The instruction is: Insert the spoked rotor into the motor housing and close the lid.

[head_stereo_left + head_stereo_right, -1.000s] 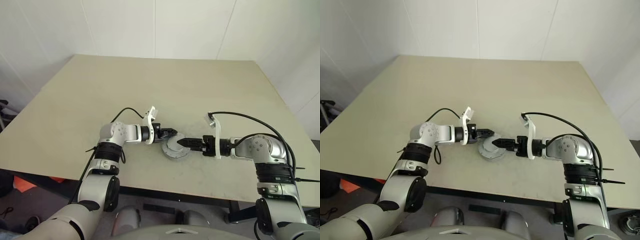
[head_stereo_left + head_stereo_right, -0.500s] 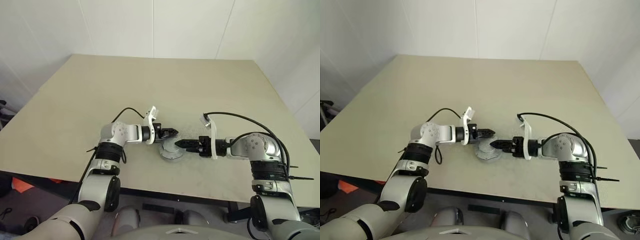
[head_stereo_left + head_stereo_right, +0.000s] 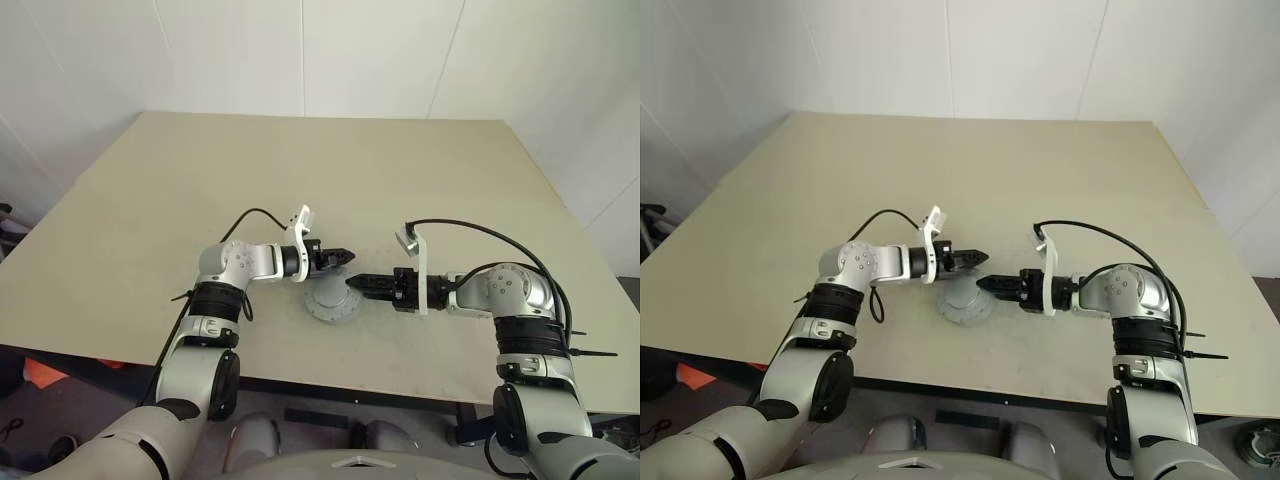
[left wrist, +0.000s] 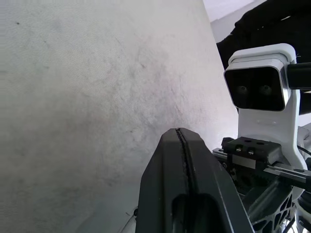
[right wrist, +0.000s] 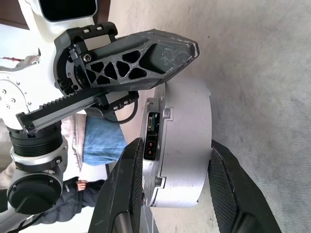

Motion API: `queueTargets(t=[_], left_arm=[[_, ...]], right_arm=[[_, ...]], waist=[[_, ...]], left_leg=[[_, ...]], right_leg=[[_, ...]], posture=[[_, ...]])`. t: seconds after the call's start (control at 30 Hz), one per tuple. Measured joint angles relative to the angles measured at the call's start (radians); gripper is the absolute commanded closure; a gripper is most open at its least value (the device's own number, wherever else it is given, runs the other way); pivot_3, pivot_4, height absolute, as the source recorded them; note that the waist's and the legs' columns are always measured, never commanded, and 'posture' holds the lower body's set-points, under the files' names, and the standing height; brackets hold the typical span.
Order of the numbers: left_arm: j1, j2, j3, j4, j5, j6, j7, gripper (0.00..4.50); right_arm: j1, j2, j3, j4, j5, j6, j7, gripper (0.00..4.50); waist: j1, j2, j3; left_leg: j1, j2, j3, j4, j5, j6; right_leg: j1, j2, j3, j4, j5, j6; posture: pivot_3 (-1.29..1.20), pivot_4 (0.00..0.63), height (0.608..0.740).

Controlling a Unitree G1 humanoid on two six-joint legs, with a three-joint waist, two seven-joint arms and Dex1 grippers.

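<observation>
R jaws [image 5: 170, 160] sit part-open around the motor housing [image 5: 182, 145]: one black finger [image 5: 124, 189] on each side of the round silver-grey can, gripped edgewise across its thickness. R wrist view shows the can's side wall w/ a small dark slot in it; the can is level, round face up, bench surface behind it. Whether the pads press hard on the metal, can't tell, but they sit touching or just about touching both faces.

L jaws [image 4: 182, 145] are fully closed, fingers pressed flat together w/ only a thin seam between them, holding nothing. In the R wrist view the L gripper's lattice-patterned black finger [image 5: 141, 53] lies right over the housing's upper edge, touching or just beside it; can't tell which.

From the head views: housing [image 3: 333, 297] is near the front-middle of the bench [image 3: 320, 170], between the two grippers. L gripper [image 3: 338, 258] comes in from the robot's left, tip just above the can's far edge. R gripper [image 3: 358, 283] comes in from the robot's right, tip at the can's near-right edge. Both point toward each other, slightly downward.

A person in dark clothing shows faintly in the background of the R wrist view [image 5: 80, 194].
</observation>
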Motion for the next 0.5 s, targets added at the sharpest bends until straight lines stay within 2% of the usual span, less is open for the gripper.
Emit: queueTargets(t=[0.5], left_arm=[[0.0, -0.004, 0.022, 0.001, -0.001, -0.015, 0.01, 4.5]], right_arm=[[-0.032, 0.014, -0.001, 0.061, -0.005, -0.047, -0.011, 2.78]], waist=[[0.0, 0.0, 0.0]], left_leg=[[0.0, 0.0, 0.0, 0.0, 0.0, 0.0]], right_leg=[[0.0, 0.0, 0.0, 0.0, 0.002, -0.004]], posture=[[0.0, 0.0, 0.74]])
